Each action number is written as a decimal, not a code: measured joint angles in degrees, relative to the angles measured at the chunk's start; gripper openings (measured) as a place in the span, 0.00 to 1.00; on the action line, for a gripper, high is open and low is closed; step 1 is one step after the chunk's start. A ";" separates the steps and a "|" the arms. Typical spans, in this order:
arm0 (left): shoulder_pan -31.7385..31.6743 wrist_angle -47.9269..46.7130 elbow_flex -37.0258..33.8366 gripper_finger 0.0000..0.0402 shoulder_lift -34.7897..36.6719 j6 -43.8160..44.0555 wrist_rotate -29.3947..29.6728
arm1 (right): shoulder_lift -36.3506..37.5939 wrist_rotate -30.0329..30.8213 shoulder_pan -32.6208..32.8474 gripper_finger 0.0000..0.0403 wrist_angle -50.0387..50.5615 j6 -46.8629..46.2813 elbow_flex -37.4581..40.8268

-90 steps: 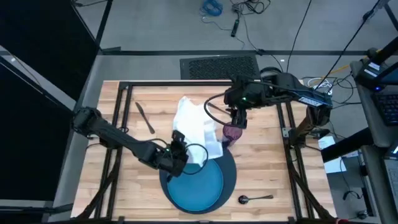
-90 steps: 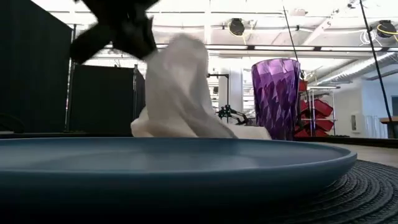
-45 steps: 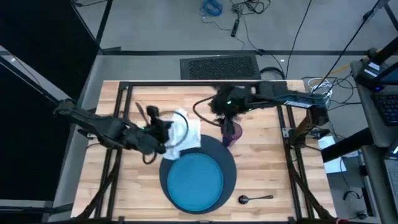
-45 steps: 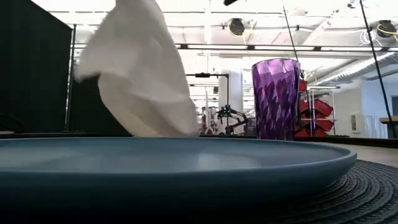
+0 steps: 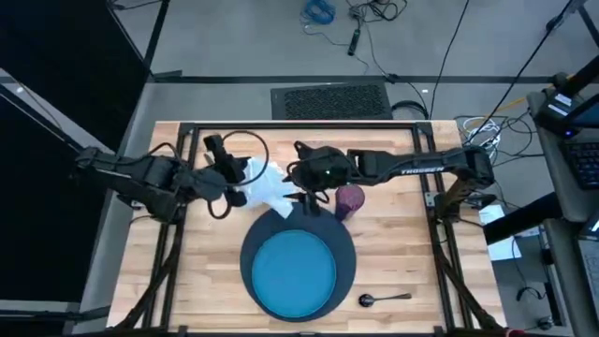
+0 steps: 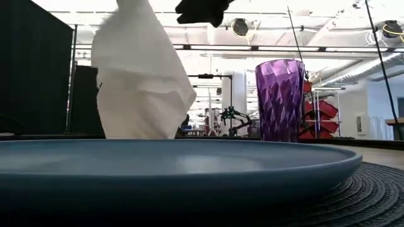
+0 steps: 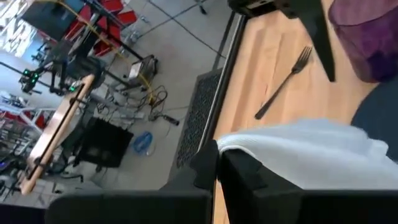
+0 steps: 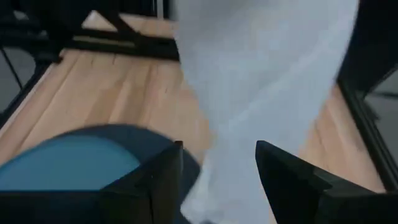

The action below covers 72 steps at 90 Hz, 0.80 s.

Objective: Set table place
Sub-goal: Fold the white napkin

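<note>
The white napkin (image 5: 270, 183) hangs bunched over the table (image 5: 393, 243), just beyond the bright blue plate (image 5: 298, 273). The plate lies on the dark round charger (image 5: 347, 249). My left gripper (image 5: 234, 175) is shut on the napkin's left end. My right gripper (image 5: 304, 187) is open at the napkin's right end, and the hanging cloth (image 8: 249, 93) is beyond its fingers. The purple cup (image 5: 349, 199) stands upright to the right of them. In the low view the plate's rim hides the napkin's lower end (image 6: 142, 113). My left gripper (image 7: 219, 163) pinches an edge of the napkin (image 7: 239, 148) between its two fingers, coming from the table's left. The cloth spreads away from the fingers toward the cup; one layer or several, I cannot tell. Of my right gripper (image 8: 217, 158), I cannot tell whether either open finger touches the cloth.
A dark fork (image 7: 283, 84) lies on the wood beyond the napkin, near the cup (image 7: 367, 37). A spoon (image 5: 382, 299) lies near the front edge, right of the charger. Bare wood shows to the charger's left and right.
My left gripper has carried the napkin from the plate's far-left rim up and toward the table's far left; the cloth has come off the table and hangs bunched. My right gripper has moved from above the cup toward the table's left, to the napkin.
</note>
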State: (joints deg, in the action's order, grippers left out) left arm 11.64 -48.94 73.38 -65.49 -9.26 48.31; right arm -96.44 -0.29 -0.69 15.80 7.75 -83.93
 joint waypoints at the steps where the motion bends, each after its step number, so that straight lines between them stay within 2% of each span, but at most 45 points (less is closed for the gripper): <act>1: -0.20 0.09 0.00 0.00 0.00 0.00 0.00 | 0.00 0.38 0.06 0.46 -0.35 0.16 0.26; 11: -1.74 0.80 0.00 0.00 0.00 -0.26 -0.70 | 0.00 3.13 0.42 0.46 -1.66 1.38 1.88; 24: -3.78 1.97 0.00 0.00 0.00 -0.04 -1.51 | 0.00 3.21 0.43 0.46 -2.46 0.14 2.23; 40: -7.42 10.84 -0.04 0.00 0.00 1.40 -0.12 | -1.59 5.04 1.96 0.46 -7.47 -1.24 2.20; 52: -9.72 17.63 0.41 0.00 0.00 1.35 0.39 | -4.13 16.79 3.81 0.46 -8.01 5.24 2.22; 61: -10.42 19.30 2.23 0.00 0.01 1.46 0.56 | -5.87 27.07 4.91 0.46 -8.66 11.59 2.22; 72: -10.55 20.55 3.68 0.00 0.04 1.46 2.42 | -7.80 36.32 6.15 0.46 -12.20 19.17 2.26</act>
State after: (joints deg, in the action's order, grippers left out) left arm 1.08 -28.38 77.06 -65.45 -7.79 50.74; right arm -104.25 36.03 5.45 3.60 26.92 -81.67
